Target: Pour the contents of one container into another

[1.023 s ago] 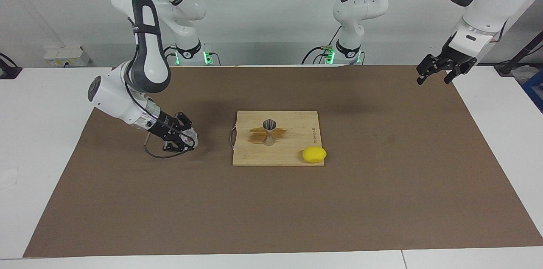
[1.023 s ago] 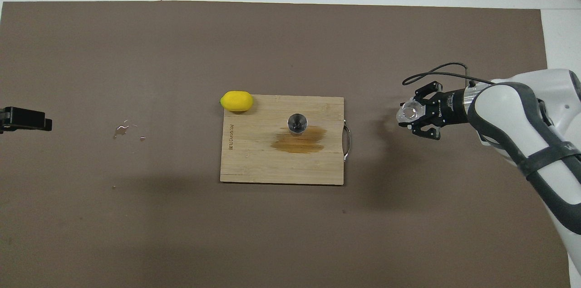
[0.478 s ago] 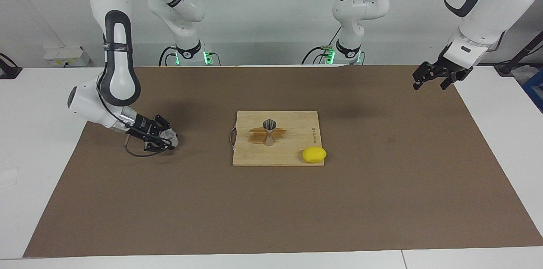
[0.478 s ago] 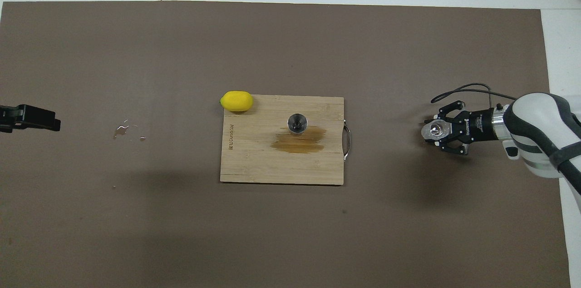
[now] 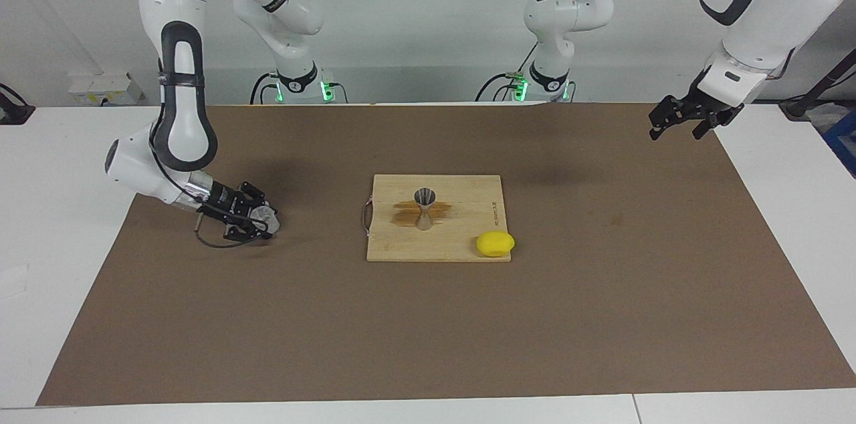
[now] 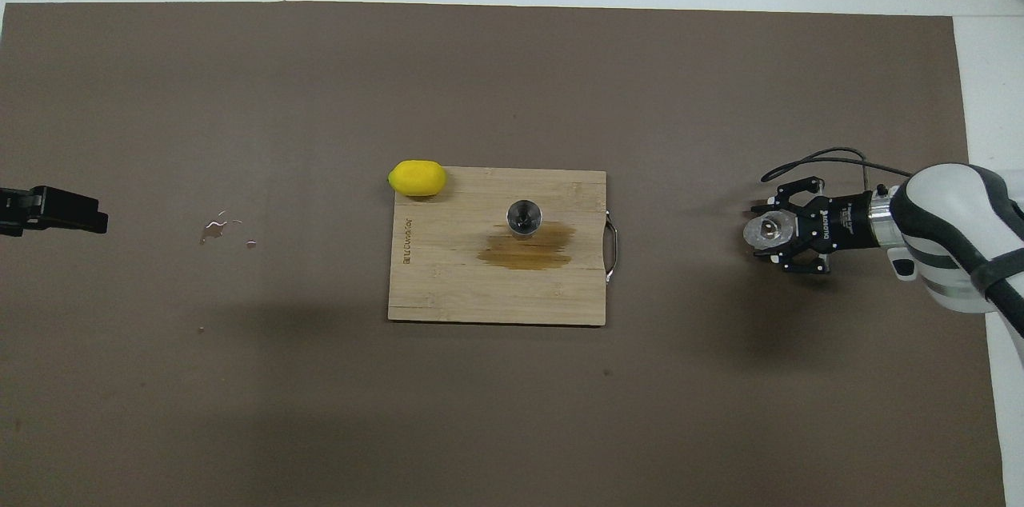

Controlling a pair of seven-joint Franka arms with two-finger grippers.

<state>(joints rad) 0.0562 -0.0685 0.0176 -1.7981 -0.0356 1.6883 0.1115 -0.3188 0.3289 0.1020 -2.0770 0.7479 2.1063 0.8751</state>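
The clear glass cup (image 5: pixel 269 215) (image 6: pixel 764 228) is low at the brown mat, toward the right arm's end of the table. My right gripper (image 5: pixel 259 217) (image 6: pixel 774 229) is tilted around it. The silvery hourglass jigger (image 5: pixel 424 208) (image 6: pixel 524 217) stands upright on the wooden cutting board (image 5: pixel 468 200) (image 6: pixel 448 283) at mid-table, well apart from the cup. My left gripper (image 5: pixel 681 122) (image 6: pixel 56 209) hangs open and empty over the mat's edge at the left arm's end, where that arm waits.
A yellow lemon (image 5: pixel 495 243) (image 6: pixel 417 177) rests at the board's corner farther from the robots. A brown wet stain (image 6: pixel 528 247) marks the board beside the jigger. Small drops (image 6: pixel 220 229) lie on the mat toward the left arm's end.
The right arm carried the glass cup away from the board toward its own end of the table and lowered it to the mat. The left gripper drifted slightly.
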